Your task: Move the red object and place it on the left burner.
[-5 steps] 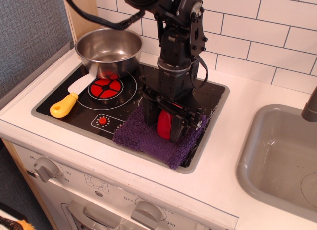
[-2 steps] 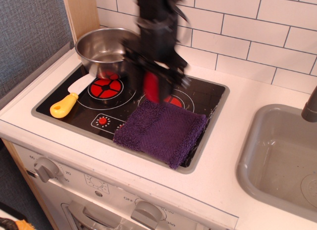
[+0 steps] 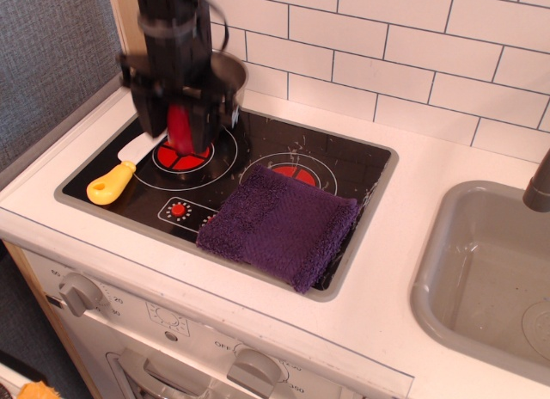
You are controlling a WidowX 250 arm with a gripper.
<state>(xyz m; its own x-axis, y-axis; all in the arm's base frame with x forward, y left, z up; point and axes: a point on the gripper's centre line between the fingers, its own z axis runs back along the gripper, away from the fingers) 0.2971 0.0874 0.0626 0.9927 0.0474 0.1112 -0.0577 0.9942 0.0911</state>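
The hand (image 3: 180, 128) is clamped on the red object (image 3: 180, 129), which sits upright between its dark fingers, directly over the left burner (image 3: 184, 156); whether it touches the glass cannot be told through the blur. A steel pot (image 3: 229, 74) stands just behind, a yellow-handled spatula (image 3: 116, 177) lies left, and a purple towel (image 3: 278, 224) covers the cooktop's right front.

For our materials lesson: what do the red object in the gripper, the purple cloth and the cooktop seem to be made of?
Red object: probably plastic, smooth even red, though blurred here. Purple cloth: terry-like fabric, fuzzy matte pile. Cooktop: glossy black, glass or plastic, with reflections and printed burner rings.
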